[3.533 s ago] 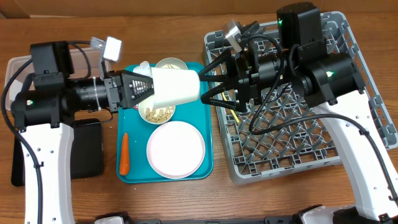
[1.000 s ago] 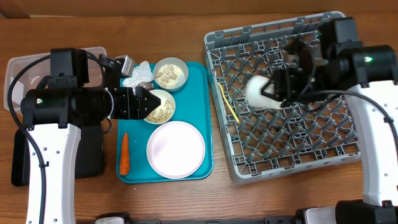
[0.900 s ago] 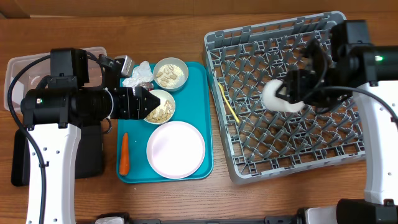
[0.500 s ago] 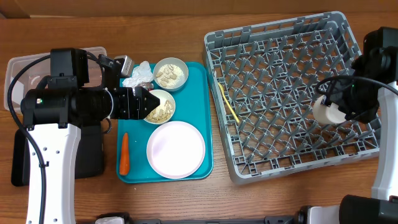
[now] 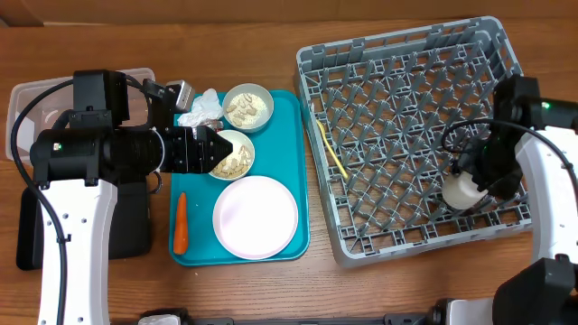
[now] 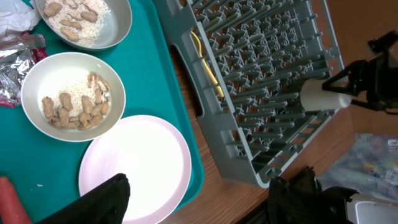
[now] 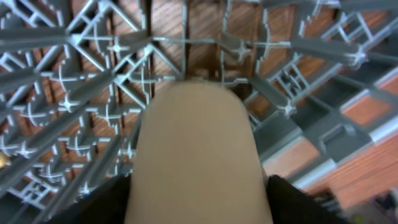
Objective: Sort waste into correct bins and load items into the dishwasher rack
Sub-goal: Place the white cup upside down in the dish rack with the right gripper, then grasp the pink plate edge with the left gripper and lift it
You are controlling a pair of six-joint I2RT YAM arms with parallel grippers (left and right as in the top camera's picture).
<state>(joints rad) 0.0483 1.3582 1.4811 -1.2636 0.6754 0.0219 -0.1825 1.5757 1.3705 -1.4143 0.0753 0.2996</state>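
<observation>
My right gripper [image 5: 477,177] is opening around the small white cup [image 5: 460,190], which sits in the front right corner of the grey dishwasher rack [image 5: 397,246]. In the right wrist view the cup [image 7: 196,149] fills the gap between the gripper's [image 7: 199,208] dark fingers. A yellow spoon [image 5: 330,153] lies in the rack's left side. My left gripper [image 5: 219,150] hovers open over the teal tray, nothing between its fingers [image 6: 109,199]. Below it sit two bowls with crumbs [image 5: 247,106] [image 5: 235,158], a plate [image 5: 256,217], a carrot [image 5: 180,223], a napkin [image 5: 200,108] and foil [image 6: 15,62].
A teal serving tray [image 5: 296,190] holds the dishes. The clear tub [image 5: 32,95] stands at the far left, and the black tray [image 5: 135,221] lies under my left arm. The rack's upright pegs surround the cup.
My right gripper carried the cup from over the teal tray to the rack's front right corner and lowered it. The left arm has lowered a little and its gripper has opened.
</observation>
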